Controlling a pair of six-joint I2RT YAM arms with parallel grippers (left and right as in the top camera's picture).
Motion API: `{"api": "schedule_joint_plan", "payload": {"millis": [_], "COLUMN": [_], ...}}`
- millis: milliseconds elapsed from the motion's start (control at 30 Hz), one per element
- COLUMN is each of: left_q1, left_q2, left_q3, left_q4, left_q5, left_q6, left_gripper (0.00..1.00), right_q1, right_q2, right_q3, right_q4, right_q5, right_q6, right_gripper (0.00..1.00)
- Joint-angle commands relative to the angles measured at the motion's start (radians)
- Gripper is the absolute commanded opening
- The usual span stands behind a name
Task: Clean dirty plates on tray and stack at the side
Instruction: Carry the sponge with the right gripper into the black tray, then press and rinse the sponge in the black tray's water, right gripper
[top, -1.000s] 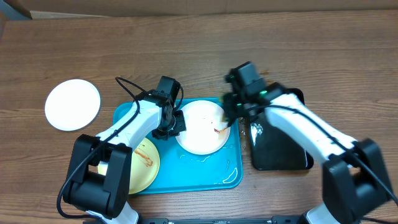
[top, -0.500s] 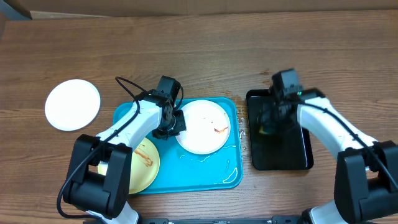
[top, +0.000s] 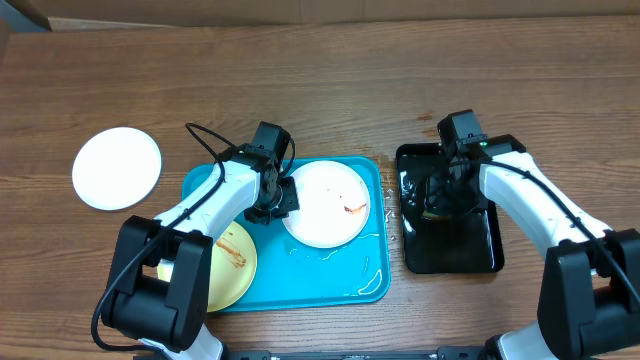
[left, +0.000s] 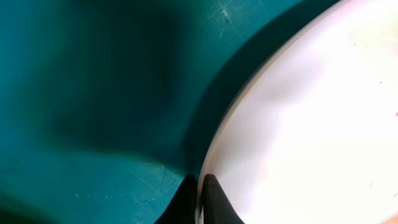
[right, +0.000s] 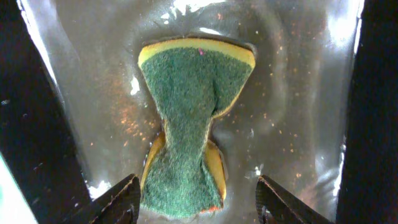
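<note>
On the turquoise tray (top: 330, 272) lies a white plate (top: 325, 205) with a brown-red smear. A yellow-green plate (top: 228, 265) with sauce streaks sits at the tray's front left. A clean white plate (top: 117, 168) rests on the table to the left. My left gripper (top: 280, 200) is shut on the smeared white plate's left rim; the left wrist view shows the gripper (left: 200, 190) pinching the plate's edge (left: 311, 112) over the tray (left: 93, 93). My right gripper (top: 438, 195) hangs open over a green-and-yellow sponge (right: 193, 137), its fingertips (right: 121, 196) wide either side.
A glossy black tray (top: 460, 250) with a wet floor (right: 298, 93) stands right of the turquoise tray and holds the sponge. Droplets of liquid lie on the turquoise tray's front part. Bare wooden table surrounds both trays.
My right arm swung from the smeared white plate over to the black tray, then opened and let the sponge go there. The left gripper has not moved.
</note>
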Motion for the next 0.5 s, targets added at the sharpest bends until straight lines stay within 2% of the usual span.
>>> {"api": "schedule_joint_plan", "payload": {"millis": [0, 33, 100, 133, 200, 233, 367, 433, 467], "left_q1": [0.002, 0.002, 0.002, 0.002, 0.002, 0.002, 0.002, 0.002, 0.002], "left_q2": [0.013, 0.013, 0.013, 0.013, 0.013, 0.013, 0.013, 0.013, 0.013], "left_q3": [-0.009, -0.009, -0.009, -0.009, -0.009, -0.009, -0.009, -0.009, -0.009], "left_q4": [-0.002, -0.002, -0.004, -0.005, -0.008, -0.008, -0.008, -0.008, -0.008], "left_q5": [-0.023, -0.023, -0.023, -0.023, -0.023, -0.023, -0.023, -0.023, -0.023], "left_q6": [0.020, 0.020, 0.020, 0.021, 0.021, 0.021, 0.021, 0.021, 0.021], "left_gripper": [0.04, 0.04, 0.04, 0.04, 0.04, 0.04, 0.04, 0.04, 0.04], "right_q1": [0.000, 0.000, 0.000, 0.000, 0.000, 0.000, 0.000, 0.000, 0.000], "right_q2": [-0.019, -0.017, -0.016, -0.016, -0.016, -0.016, -0.015, -0.015, -0.015], "right_q3": [-0.001, -0.011, -0.037, -0.049, -0.082, -0.090, -0.129, -0.151, -0.168], "right_q4": [-0.002, 0.004, 0.032, 0.053, 0.114, 0.129, 0.152, 0.165, 0.186], "right_q5": [-0.034, -0.040, -0.042, -0.042, -0.047, -0.046, -0.045, -0.045, -0.045], "right_q6": [0.002, 0.002, 0.002, 0.002, 0.002, 0.002, 0.018, 0.048, 0.055], "right_gripper": [0.61, 0.60, 0.52, 0.45, 0.27, 0.22, 0.15, 0.05, 0.04]}}
